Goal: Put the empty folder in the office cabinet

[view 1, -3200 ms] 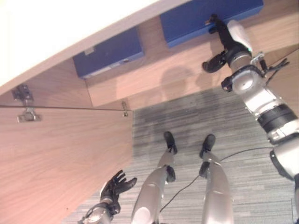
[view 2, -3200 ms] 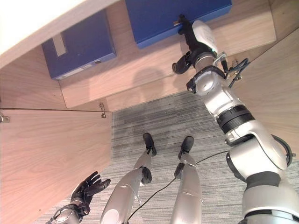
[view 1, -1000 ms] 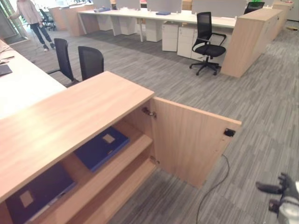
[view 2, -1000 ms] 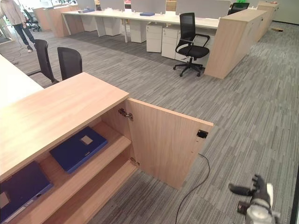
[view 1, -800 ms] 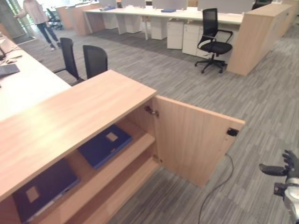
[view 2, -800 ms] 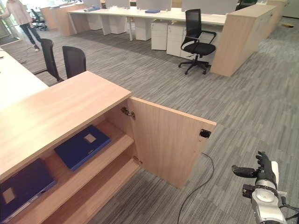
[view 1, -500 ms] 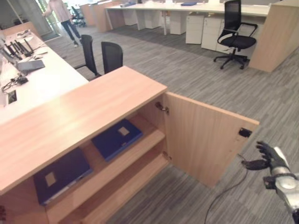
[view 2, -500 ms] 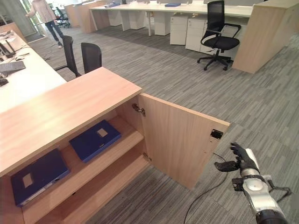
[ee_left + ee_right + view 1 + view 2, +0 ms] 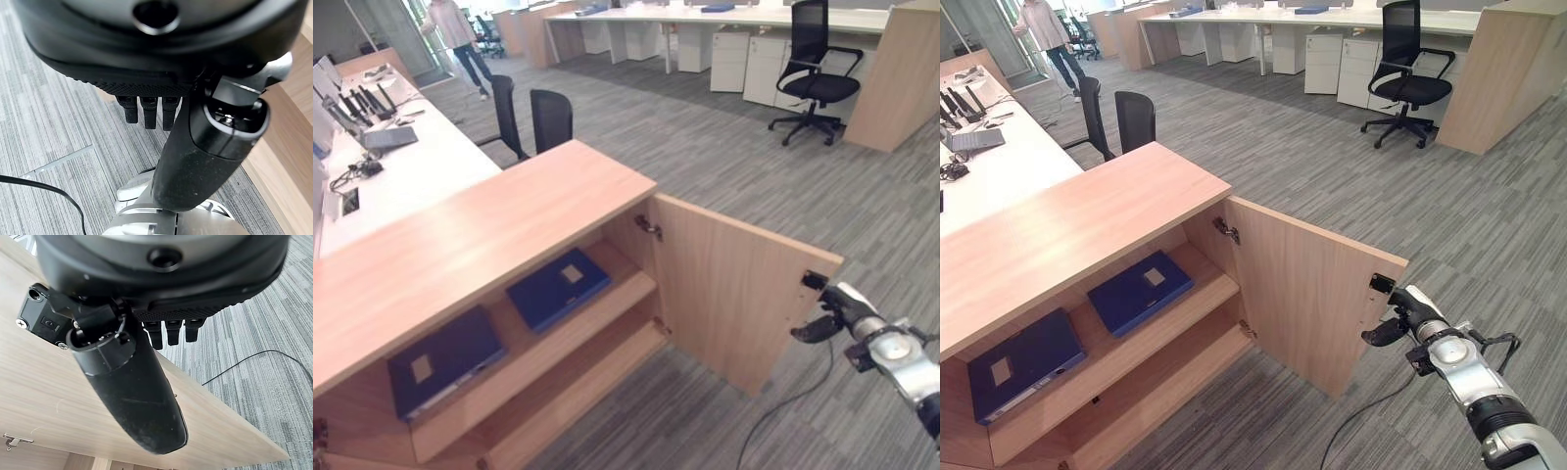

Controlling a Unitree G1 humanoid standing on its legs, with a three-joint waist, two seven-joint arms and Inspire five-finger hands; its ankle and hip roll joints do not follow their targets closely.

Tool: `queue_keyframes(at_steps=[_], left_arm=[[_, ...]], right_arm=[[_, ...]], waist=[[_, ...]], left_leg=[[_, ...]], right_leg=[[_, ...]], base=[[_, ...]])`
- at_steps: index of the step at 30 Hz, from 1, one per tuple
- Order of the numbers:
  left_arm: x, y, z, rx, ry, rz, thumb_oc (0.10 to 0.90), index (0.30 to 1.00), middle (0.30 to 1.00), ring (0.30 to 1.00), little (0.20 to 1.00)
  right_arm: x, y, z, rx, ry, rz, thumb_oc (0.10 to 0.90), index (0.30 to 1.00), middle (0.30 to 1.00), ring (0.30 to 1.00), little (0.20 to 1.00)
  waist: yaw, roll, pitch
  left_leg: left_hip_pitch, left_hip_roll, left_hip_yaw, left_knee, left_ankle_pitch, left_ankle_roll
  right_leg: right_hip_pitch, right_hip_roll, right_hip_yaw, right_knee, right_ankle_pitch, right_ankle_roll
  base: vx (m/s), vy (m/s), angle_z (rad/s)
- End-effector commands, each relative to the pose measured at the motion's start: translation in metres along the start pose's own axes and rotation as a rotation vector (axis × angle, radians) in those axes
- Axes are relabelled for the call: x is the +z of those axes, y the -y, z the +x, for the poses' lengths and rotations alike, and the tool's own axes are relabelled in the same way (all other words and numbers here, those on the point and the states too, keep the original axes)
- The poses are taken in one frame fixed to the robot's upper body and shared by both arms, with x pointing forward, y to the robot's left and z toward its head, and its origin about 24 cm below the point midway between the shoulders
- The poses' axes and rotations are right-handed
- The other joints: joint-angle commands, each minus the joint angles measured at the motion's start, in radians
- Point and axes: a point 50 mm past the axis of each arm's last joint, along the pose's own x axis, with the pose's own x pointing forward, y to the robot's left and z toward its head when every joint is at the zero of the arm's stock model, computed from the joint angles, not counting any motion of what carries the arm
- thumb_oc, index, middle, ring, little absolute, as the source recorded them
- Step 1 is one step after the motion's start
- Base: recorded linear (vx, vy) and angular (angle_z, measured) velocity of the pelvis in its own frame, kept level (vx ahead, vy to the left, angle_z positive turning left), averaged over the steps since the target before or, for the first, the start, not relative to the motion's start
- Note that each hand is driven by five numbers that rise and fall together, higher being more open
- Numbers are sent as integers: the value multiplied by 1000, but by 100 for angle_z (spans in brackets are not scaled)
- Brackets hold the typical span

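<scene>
Looking down over the office cabinet (image 9: 1087,220), we see its wide top, then the open door (image 9: 1307,299) swung out toward the carpet floor (image 9: 1489,225), then the upper shelf (image 9: 1136,338) inside. Two blue folders lie flat on that shelf: one folder (image 9: 1140,291) near the door hinge, a second folder (image 9: 1023,364) close beside it toward the far end. We judge that the task's folder is already stowed, though we cannot tell which of the two it is.

Our right hand (image 9: 1408,316) sits at the free edge of the door, just beside the black catch (image 9: 1381,284), fingers straight and holding nothing; whether they touch the wood we cannot tell. Our left hand (image 9: 161,58) hangs by our side, relaxed and empty.

We judge the step in hand to be closing up. Next, we would need flat fingers on the door's outer face and a steady sweep toward the cabinet.
</scene>
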Motion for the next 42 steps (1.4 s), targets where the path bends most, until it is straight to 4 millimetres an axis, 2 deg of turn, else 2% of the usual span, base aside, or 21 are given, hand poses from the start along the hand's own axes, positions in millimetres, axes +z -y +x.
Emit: queue_keyframes(at_steps=[1, 3, 6, 9, 10, 11, 12, 14, 15, 16, 18, 20, 22, 26, 28, 30, 32, 33, 34, 39, 42], left_arm=[[35, 13, -1, -66, 90, -4, 800, 900, 900, 900, 900], [35, 13, -1, -65, 88, -19, 800, 900, 900, 900, 900], [35, 14, -1, -74, 81, -52, 800, 900, 900, 900, 900], [39, 18, -1, -98, 90, -77, 800, 900, 900, 900, 900], [38, 18, -1, -98, 89, -77, 800, 900, 900, 900, 900], [43, 22, -2, -115, 106, -94, 800, 900, 900, 900, 900], [43, 22, -2, -114, 106, -94, 800, 900, 900, 900, 900], [50, 28, -3, -133, 132, -127, 800, 900, 900, 900, 900], [56, 33, -4, -145, 153, -140, 800, 900, 900, 900, 900], [56, 33, -4, -145, 153, -140, 800, 900, 900, 900, 900], [73, 48, -8, -177, 206, -113, 800, 900, 900, 900, 900], [78, 53, -9, -190, 228, -94, 800, 900, 900, 900, 900], [75, 57, -9, -204, 222, -78, 800, 900, 900, 900, 900], [74, 60, -10, -214, 217, -79, 800, 900, 900, 900, 900], [76, 64, -10, -229, 218, -40, 800, 900, 900, 900, 900], [74, 66, -11, -242, 215, -14, 800, 900, 900, 900, 900], [73, 65, -11, -255, 220, 8, 800, 900, 900, 900, 900], [73, 62, -10, -260, 222, -5, 800, 900, 900, 900, 900], [72, 61, -10, -265, 216, 0, 800, 900, 900, 900, 900], [61, 50, -7, -256, 174, 33, 800, 900, 900, 900, 900], [56, 41, -5, -250, 162, -27, 800, 900, 900, 900, 900]], right_arm=[[109, -10, 21, 21, 414, 141, 800, 900, 900, 900, 900], [120, -19, 17, 71, 473, 221, 800, 900, 900, 900, 900], [132, -55, 6, 271, 557, 348, 800, 900, 900, 900, 900], [130, -111, -10, 528, 558, 430, 800, 900, 900, 900, 900], [130, -112, -10, 528, 558, 431, 800, 900, 900, 900, 900], [130, -145, -21, 670, 549, 474, 800, 900, 900, 900, 900], [130, -146, -21, 671, 549, 474, 800, 900, 900, 900, 900], [129, -189, -43, 871, 525, 474, 800, 900, 900, 900, 900], [128, -201, -47, 911, 511, 467, 800, 900, 900, 900, 900], [129, -201, -46, 912, 512, 467, 800, 900, 900, 900, 900], [127, -220, -49, 957, 486, 373, 800, 900, 900, 900, 900], [125, -227, -53, 988, 472, 366, 800, 900, 900, 900, 900], [118, -235, -55, 1019, 432, 370, 800, 900, 900, 900, 900], [110, -241, -55, 1022, 385, 418, 800, 900, 900, 900, 900], [100, -240, -53, 998, 346, 452, 800, 900, 900, 900, 900], [96, -239, -52, 983, 327, 468, 800, 900, 900, 900, 900], [86, -239, -48, 943, 285, 486, 800, 900, 900, 900, 900], [80, -237, -45, 913, 263, 497, 800, 900, 900, 900, 900], [77, -236, -44, 900, 248, 500, 800, 900, 900, 900, 900], [39, -240, -39, 785, 86, 481, 800, 900, 900, 900, 900], [-4, -249, -40, 665, -120, 507, 800, 900, 900, 900, 900]], waist=[[30, -126, -55], [31, -128, -55], [31, -128, -55], [35, -128, -54], [34, -129, -55], [39, -129, -53], [39, -129, -53], [49, -131, -43], [53, -133, -30], [51, -133, -31], [64, -140, 8], [73, -144, 18], [80, -130, 13], [86, -105, -11], [91, -86, -31], [95, -76, -38], [126, -51, -47], [148, -42, -47], [158, -39, -44], [195, -47, -47], [232, -56, -55]], left_leg=[[121, -6, 16, 2, -150, -8], [121, -7, 15, 1, -150, -7], [118, -8, 14, 1, -148, -8], [113, -9, 8, 3, -146, -8], [113, -9, 8, 4, -146, -8], [109, -11, -1, 6, -143, -8], [109, -11, -1, 6, -143, -8], [90, -6, -16, 23, -129, -15], [68, 0, -18, 46, -123, -18], [66, 0, -20, 48, -124, -18], [-8, 9, 3, 161, -134, -20], [-25, 2, 12, 246, -204, 0], [9, -15, 6, 271, -293, 14], [94, -13, 42, 186, -295, 0], [116, -3, 88, 87, -279, -10], [117, -10, 92, 40, -274, -10], [105, -38, 61, -22, -275, 8], [73, -70, 24, -30, -281, 31], [60, -85, 6, -30, -287, 41], [14, -173, -97, -30, -317, 98], [1, -220, -157, -30, -327, 119]], right_leg=[[29, 39, 8, 8, -154, 31], [29, 40, 8, 8, -154, 30], [31, 42, 7, 8, -158, 28], [31, 40, 1, 8, -157, 28], [31, 40, 1, 8, -157, 28], [29, 36, -2, 8, -155, 28], [29, 36, -2, 8, -155, 28], [22, 30, -12, 8, -148, 29], [14, 25, -20, 8, -144, 28], [13, 25, -21, 8, -144, 28], [-10, -2, -63, 8, -141, 23], [-25, -26, -99, 8, -132, 25], [-32, -45, -152, 8, -123, 37], [-40, -66, -250, 8, -119, 47], [-43, -97, -343, 16, -112, 50], [-45, -107, -370, 20, -105, 53], [-53, -141, -406, 24, -71, 70], [-63, -186, -446, 36, -36, 90], [-64, -204, -459, 39, -21, 96], [-33, -298, -545, 55, 30, 140], [2, -346, -602, 74, 38, 164]], base=[[0, 0, 0], [0, 0, 0], [0, 0, 0], [0, 0, 0], [-6, 1, -6], [0, 1, -13], [9, -1, -17], [-1, -26, -10], [-29, -31, 3], [-104, -25, 17], [-195, -12, 23], [-148, 14, 40], [-70, 98, 98], [-50, 149, 118], [-86, 269, 200], [-66, 226, 188], [-128, 427, 206], [-170, 469, 150], [-169, 442, 97], [-59, 281, 81], [-11, 227, 54]])
